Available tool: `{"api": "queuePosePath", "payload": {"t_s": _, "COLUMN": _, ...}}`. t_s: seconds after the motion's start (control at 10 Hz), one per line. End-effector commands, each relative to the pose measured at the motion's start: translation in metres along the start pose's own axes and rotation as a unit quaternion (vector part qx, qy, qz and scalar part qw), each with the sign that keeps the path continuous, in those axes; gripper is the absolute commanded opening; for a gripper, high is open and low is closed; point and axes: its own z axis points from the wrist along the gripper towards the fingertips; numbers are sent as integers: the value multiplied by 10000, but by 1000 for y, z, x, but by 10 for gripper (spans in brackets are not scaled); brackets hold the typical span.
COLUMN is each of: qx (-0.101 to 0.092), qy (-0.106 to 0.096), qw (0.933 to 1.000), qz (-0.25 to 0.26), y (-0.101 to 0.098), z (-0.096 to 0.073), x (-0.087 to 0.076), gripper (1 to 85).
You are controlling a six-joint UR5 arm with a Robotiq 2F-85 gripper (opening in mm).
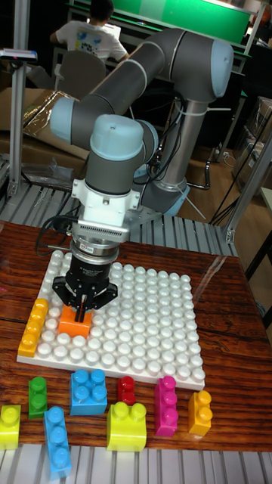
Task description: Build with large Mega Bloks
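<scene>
My gripper point(81, 308) points straight down over the left part of the white studded baseplate point(151, 318). Its fingers reach the top of an orange block point(75, 323) that sits on the plate's studs; I cannot tell whether they clamp it. A long yellow-orange block point(33, 327) lies along the plate's left edge. Loose blocks lie in front of the plate: a blue square block point(88, 392), a green block point(38, 395), a red block point(127, 389), a magenta block point(165, 406), an orange block point(200, 413), a lime block point(126, 426), a narrow blue block point(57, 441) and a lime-yellow block point(10, 426).
The wooden table point(230, 340) ends in a ribbed metal strip point(151, 465) at the front. Cables hang by the arm's wrist on the left. A person sits at a desk far behind.
</scene>
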Motion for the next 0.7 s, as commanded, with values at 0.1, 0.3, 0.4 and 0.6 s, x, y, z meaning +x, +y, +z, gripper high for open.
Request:
{"api": "queuePosePath", "payload": {"t_s": 0.1, "qx": -55, "qy": 69, "qw": 9999, "qz": -109, "y": -6, "z": -14, "x": -7, "gripper": 177}}
{"api": "queuePosePath", "payload": {"t_s": 0.3, "qx": -39, "qy": 48, "qw": 9998, "qz": -164, "y": -10, "z": -15, "x": -14, "gripper": 177}}
{"api": "queuePosePath", "payload": {"t_s": 0.4, "qx": -31, "qy": 49, "qw": 9997, "qz": -234, "y": -14, "z": -15, "x": -18, "gripper": 173}}
{"api": "queuePosePath", "payload": {"t_s": 0.6, "qx": -68, "qy": 30, "qw": 9991, "qz": -407, "y": -24, "z": -14, "x": -35, "gripper": 177}}
